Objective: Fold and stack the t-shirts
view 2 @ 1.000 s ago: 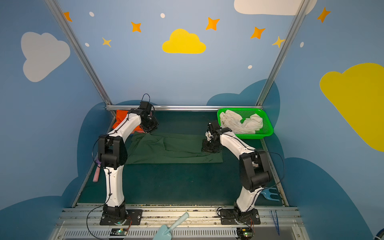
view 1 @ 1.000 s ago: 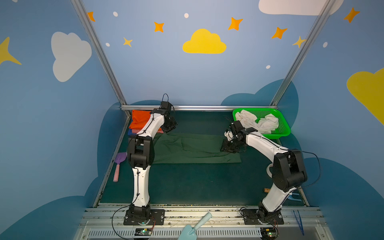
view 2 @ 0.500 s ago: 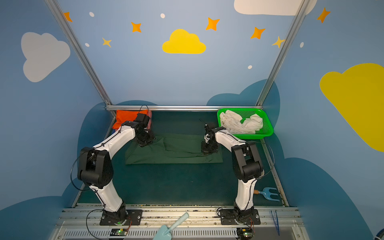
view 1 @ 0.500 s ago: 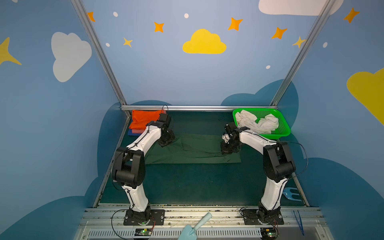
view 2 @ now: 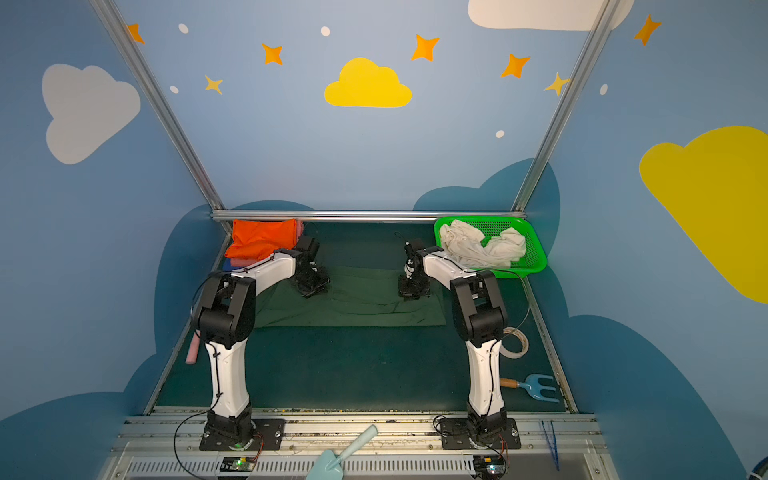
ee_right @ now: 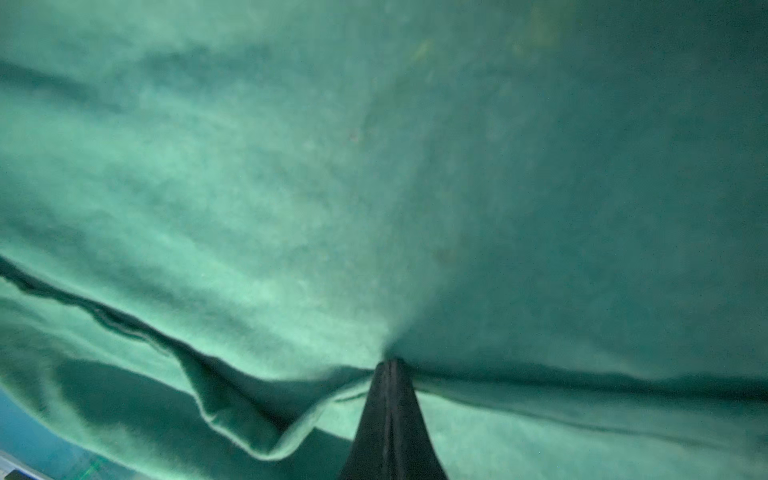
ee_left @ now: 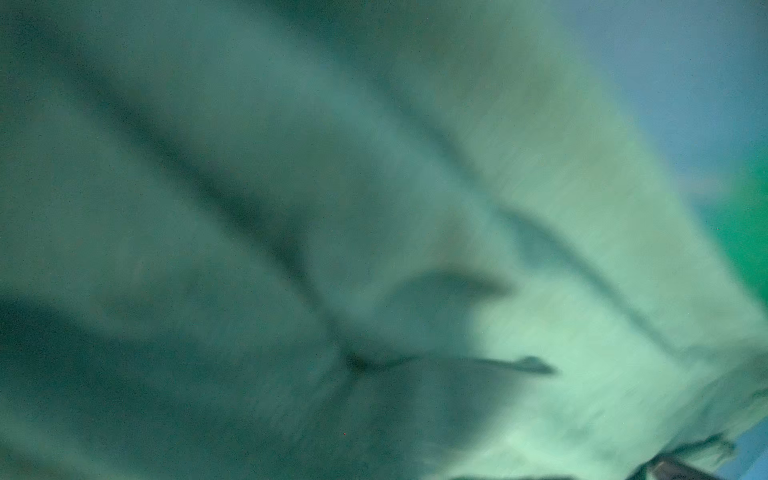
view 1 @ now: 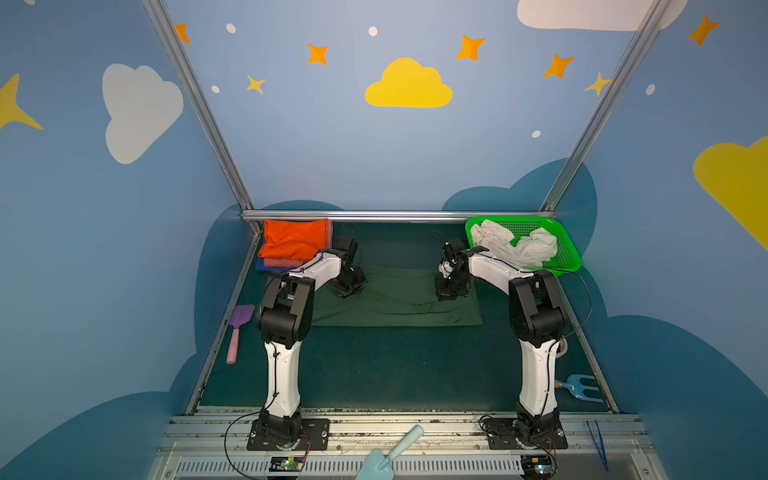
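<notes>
Pinching the green shirt (view 1: 395, 305) toward the back edge of the table (view 1: 374, 374), left gripper (view 1: 351, 287) and right gripper (ee_right: 390, 365) were clamped shut.

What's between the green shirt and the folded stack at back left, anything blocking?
Nothing visible. Both grippers are shut on the dark green t-shirt: left gripper, right gripper. Only bare mat lies between it and the orange t-shirt topping the stack; the purple scoop sits off to the side.

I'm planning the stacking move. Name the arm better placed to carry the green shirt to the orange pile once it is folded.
Left, probably. The left gripper pinches the green shirt at the end nearest the orange pile; the right gripper holds the other end, beside the basket.
</notes>
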`<state>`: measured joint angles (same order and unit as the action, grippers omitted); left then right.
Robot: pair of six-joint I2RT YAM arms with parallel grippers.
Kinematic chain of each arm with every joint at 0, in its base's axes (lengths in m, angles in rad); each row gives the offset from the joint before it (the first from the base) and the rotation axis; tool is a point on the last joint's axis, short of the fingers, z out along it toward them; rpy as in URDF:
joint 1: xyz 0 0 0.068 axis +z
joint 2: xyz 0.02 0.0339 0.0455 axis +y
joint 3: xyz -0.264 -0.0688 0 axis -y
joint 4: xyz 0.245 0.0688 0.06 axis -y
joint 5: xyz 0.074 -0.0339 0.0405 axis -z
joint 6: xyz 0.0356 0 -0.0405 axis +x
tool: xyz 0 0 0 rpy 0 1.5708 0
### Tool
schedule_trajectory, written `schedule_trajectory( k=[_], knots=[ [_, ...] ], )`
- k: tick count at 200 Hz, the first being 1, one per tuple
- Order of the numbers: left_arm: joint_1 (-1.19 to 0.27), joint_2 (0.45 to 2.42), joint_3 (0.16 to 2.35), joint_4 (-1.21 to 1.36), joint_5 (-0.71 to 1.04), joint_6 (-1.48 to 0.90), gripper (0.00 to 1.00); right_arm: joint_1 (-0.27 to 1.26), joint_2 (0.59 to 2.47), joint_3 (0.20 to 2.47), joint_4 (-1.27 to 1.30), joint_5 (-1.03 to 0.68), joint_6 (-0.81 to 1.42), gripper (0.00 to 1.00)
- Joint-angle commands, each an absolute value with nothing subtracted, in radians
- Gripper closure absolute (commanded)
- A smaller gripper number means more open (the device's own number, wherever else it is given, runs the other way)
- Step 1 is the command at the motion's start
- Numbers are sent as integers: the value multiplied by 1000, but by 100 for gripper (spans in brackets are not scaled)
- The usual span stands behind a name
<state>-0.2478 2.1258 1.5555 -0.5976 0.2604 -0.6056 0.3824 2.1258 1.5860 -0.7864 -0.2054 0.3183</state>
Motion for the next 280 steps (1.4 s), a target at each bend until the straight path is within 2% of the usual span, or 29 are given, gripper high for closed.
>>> schedule_trajectory(
  k=[1,33,68,120,131,156,241,280],
  knots=[
    [-223,2173,1627,-581,271,-602,95,371,2128,1619,-828,-201,322,100],
    [-219,2115,1609,-570,282,-602,94,370,2091,1663,-842,-205,300,93],
    [-219,1963,1544,-601,220,-585,93,368,2159,1812,-900,-200,262,74],
    [-209,1829,1434,-693,67,-567,92,370,2325,1951,-964,-176,241,68],
    [-203,1829,1408,-701,52,-570,92,372,2321,1922,-947,-160,245,63],
    [-194,1839,1342,-678,14,-586,93,380,2266,1787,-853,-163,272,60],
    [-204,1914,1269,-631,28,-607,95,405,2032,1315,-746,-87,384,59],
    [-242,1997,1304,-639,20,-603,94,413,1924,1137,-725,-75,435,59]
  ],
)
